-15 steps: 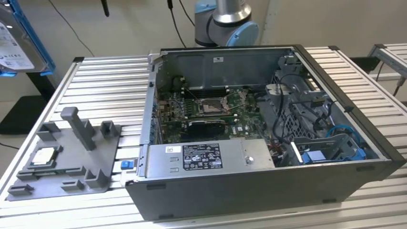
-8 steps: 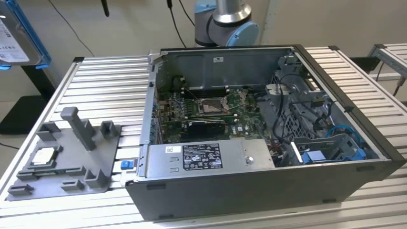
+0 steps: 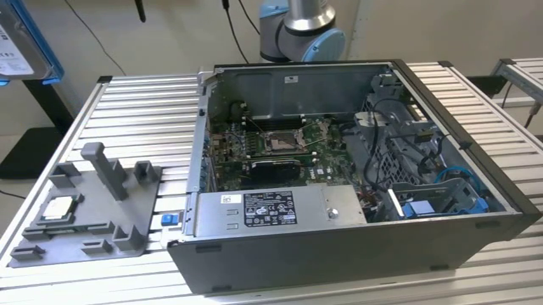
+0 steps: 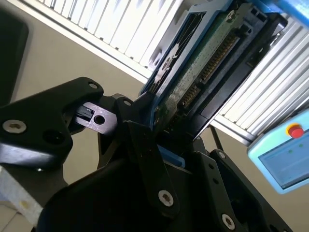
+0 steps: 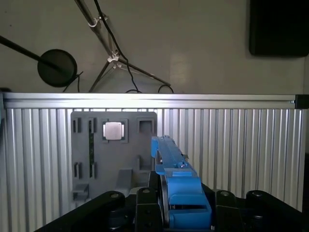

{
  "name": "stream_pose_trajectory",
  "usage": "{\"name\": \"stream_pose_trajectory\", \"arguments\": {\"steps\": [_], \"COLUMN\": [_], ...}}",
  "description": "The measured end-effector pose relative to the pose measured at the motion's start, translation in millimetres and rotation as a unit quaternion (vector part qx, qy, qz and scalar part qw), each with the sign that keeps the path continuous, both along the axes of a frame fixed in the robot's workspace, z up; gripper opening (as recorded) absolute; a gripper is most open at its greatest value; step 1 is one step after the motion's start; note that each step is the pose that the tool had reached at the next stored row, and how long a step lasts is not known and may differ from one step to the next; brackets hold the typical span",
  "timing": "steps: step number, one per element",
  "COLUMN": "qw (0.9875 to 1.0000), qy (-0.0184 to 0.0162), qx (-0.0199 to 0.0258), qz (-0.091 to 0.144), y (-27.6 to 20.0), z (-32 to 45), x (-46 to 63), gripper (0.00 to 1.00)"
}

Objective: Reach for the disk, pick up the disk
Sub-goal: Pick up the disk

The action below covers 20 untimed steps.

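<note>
An open computer case (image 3: 339,254) lies on the ribbed aluminium table (image 3: 144,108), with its motherboard (image 3: 229,152) and labelled power supply (image 3: 280,208) exposed. Beside it, at the exterior view's left, a grey fixture plate (image 3: 89,194) carries upright posts and a small square silver chip (image 3: 58,208). The second wrist view shows a teach pendant (image 4: 282,154) with a red button.

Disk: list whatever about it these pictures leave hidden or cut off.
Exterior view: the disk is cut off by the picture's left and top edges.
First wrist view: the disk stands edge-on, so both faces are hidden; the gripper covers its held end.
Second wrist view: the circuit-board side faces the camera, the label side is turned away.
</note>
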<state>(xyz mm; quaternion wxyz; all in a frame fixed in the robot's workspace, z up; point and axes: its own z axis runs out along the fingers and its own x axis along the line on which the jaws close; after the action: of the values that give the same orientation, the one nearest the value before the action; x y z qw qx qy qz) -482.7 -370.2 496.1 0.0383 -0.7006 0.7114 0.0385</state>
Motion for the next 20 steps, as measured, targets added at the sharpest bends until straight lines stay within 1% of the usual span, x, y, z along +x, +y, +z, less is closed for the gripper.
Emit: {"name": "stream_pose_trajectory", "arguments": {"steps": [4, 13, 16, 20], "qw": [1.0000, 1.0000, 1.0000, 1.0000], "qy": [0.0001, -0.0001, 0.0000, 0.0000], "qx": [0.0000, 0.0000, 0.0000, 0.0000], "qz": [0.000, 0.000, 0.000, 0.000], "y": [0.0, -0.1, 0.0, 0.0], "z": [3.5, 3.7, 3.8, 3.7], "x": [0.0, 0.5, 4.3, 14.4], "gripper": [0.00, 0.00, 0.00, 0.00]}}
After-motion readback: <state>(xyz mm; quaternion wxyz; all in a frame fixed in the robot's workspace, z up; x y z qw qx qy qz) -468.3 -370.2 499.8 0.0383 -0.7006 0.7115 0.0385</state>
